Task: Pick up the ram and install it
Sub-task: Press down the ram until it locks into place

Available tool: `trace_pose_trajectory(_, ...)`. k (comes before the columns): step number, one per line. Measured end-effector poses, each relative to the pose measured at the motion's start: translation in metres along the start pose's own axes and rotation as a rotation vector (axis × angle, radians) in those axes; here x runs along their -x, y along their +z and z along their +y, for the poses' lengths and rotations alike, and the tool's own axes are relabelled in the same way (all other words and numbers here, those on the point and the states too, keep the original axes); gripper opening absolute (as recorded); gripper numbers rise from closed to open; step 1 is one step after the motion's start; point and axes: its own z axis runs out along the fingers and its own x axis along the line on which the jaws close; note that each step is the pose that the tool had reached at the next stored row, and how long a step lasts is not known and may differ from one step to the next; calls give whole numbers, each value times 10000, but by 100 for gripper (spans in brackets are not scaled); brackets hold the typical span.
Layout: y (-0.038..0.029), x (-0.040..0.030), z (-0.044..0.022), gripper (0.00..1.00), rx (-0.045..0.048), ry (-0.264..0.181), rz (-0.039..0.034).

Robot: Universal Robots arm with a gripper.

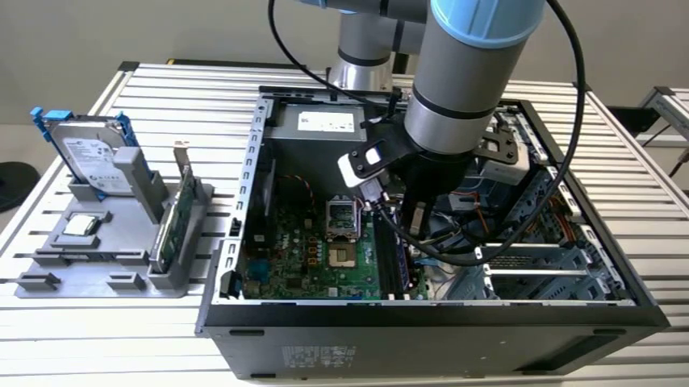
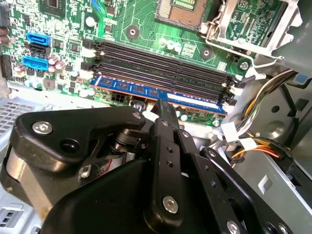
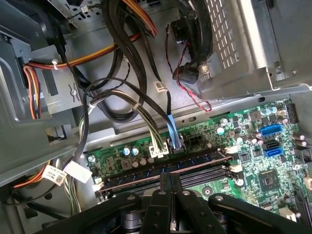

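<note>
Slatted aluminium tabletop [image 1: 635, 161] carries an open black computer case [image 1: 431, 334]. Inside, the ram [image 2: 161, 93], a long narrow blue board with dark chips and a pale label, sits edge-on in the outermost black slot of the green motherboard [image 2: 141, 22]. Black metal gripper [image 2: 163, 109] hovers just above it, fingers pinched together, gripping nothing. Grey plastic fixture [image 1: 102, 266] stands at the exterior view's left.

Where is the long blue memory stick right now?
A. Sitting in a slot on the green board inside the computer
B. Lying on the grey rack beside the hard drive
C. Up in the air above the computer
A: in the second wrist view the ram lies along a slot on the motherboard, with the gripper right over it.
</note>
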Motion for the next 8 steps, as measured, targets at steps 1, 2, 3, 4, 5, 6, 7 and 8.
trace_pose_trajectory(1,0,0,0,0,0,-9,0)
trace_pose_trajectory(2,1,0,0,0,0,-16,1)
trace_pose_trajectory(3,3,1,0,0,0,-35,0)
trace_pose_trajectory(4,6,1,0,0,0,-69,2)
trace_pose_trajectory(5,9,1,0,0,-1,-126,3)
trace_pose_trajectory(6,13,0,0,0,-2,-191,8)
trace_pose_trajectory(7,19,0,-1,0,-4,-258,14)
trace_pose_trajectory(8,23,1,-1,0,-6,-328,21)
